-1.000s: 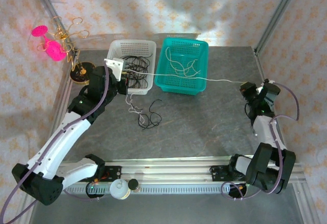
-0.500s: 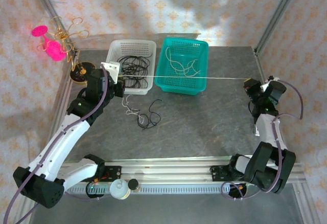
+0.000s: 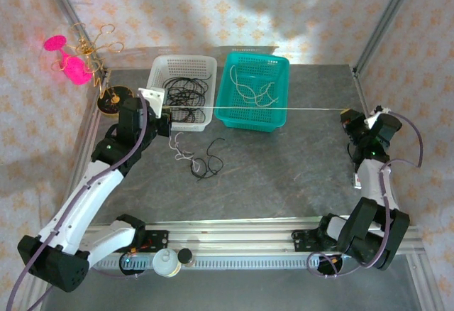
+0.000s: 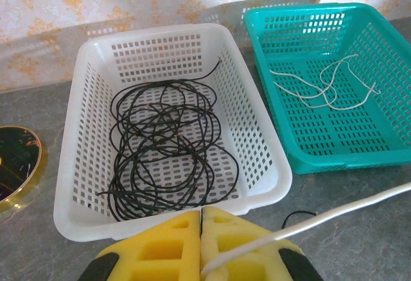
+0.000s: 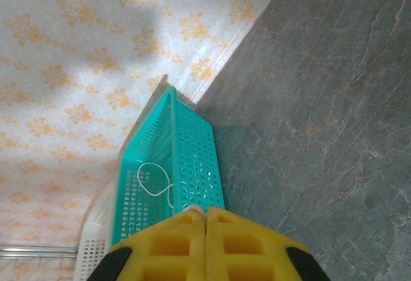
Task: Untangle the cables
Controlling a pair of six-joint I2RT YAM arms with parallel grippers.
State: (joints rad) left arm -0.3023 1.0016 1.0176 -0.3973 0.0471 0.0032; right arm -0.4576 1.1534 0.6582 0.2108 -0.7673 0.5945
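Left end effector is closed on the whitish cord just in front of the white basket, and the right end effector is shut on its far end, so that cord is stretched taut crosswise, while the black cord is seen coiled before that basket, far nearer the left end effector.

Robot lab cell: aluminium frame post, patterned backdrop, grey table.
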